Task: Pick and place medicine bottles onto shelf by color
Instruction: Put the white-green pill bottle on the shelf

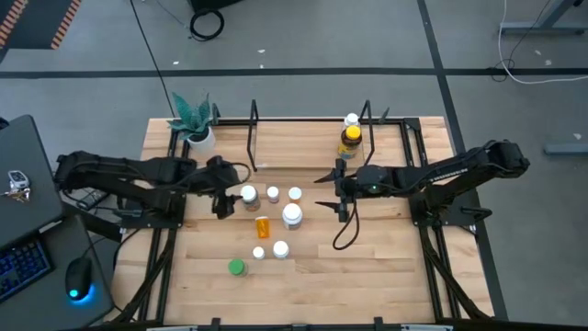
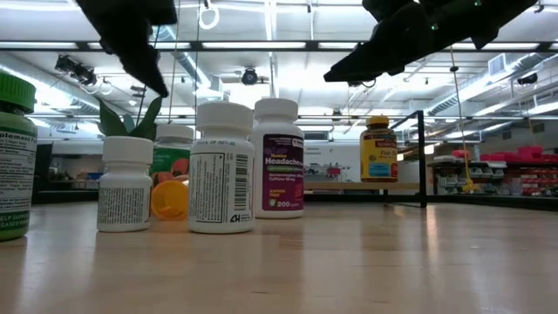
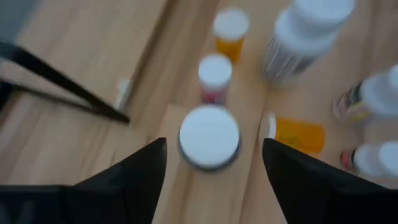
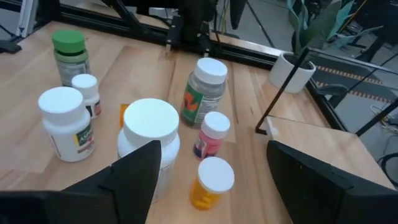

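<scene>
Up close, we read "Headache" and "200" on a purple-labelled bottle (image 2: 278, 157). Left gripper (image 1: 223, 201) gaped wide, empty, at 9 o'clock of a white-capped bottle (image 1: 248, 195). Right gripper (image 1: 329, 191) also spread, empty. Amber bottle (image 1: 349, 142) stood on the shelf (image 1: 254, 138).

Purple-labelled white bottle (image 2: 278, 157): "Headache", with "200" lower on the label; below and between the two grippers in the low view.
Green-capped bottle (image 2: 16, 157): partial word "…plement".
White bottle with barcode (image 2: 221, 167): barcode and fine print, unreadable.
Amber yellow-lidded bottle (image 2: 377, 149): label text too small to read.
</scene>
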Robot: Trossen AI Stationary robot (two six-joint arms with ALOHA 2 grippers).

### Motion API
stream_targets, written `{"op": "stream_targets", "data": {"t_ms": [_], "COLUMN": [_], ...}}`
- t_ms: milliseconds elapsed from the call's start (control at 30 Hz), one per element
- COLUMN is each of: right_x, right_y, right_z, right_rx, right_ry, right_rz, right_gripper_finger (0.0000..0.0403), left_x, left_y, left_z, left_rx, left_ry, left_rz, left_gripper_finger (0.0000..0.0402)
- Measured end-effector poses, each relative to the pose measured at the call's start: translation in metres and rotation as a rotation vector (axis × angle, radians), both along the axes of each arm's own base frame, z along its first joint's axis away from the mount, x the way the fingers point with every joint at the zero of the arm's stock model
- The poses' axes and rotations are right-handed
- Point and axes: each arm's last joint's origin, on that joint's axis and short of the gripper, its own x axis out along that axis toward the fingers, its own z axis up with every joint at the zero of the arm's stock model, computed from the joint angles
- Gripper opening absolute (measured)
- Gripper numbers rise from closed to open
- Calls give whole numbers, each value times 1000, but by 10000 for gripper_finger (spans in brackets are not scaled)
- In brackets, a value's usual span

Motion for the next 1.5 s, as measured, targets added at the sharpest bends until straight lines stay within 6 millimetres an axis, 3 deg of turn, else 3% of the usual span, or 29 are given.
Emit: {"op": "stream_targets", "data": {"t_ms": [367, 633, 833, 1300, 1500], "right_x": [0, 0, 0, 0, 0], "right_y": [3, 5, 5, 5, 5], "right_z": [0, 0, 0, 1, 1], "right_rx": [27, 26, 25, 37, 37], "right_ry": [3, -5, -4, -8, -8], "right_rz": [28, 35, 36, 49, 49], "right_gripper_finger": [299, 299, 299, 299, 299], "left_x": [31, 46, 59, 65, 66], "left_y": [17, 21, 21, 25, 25], "left_z": [-39, -62, -69, -70, -70], "left_rx": [-109, -128, -131, -22, 3], "left_ry": [318, 406, 367, 343, 332], "left_rz": [2, -63, -91, -133, -108], "left_gripper_finger": [293, 306, 307, 308, 347]}}
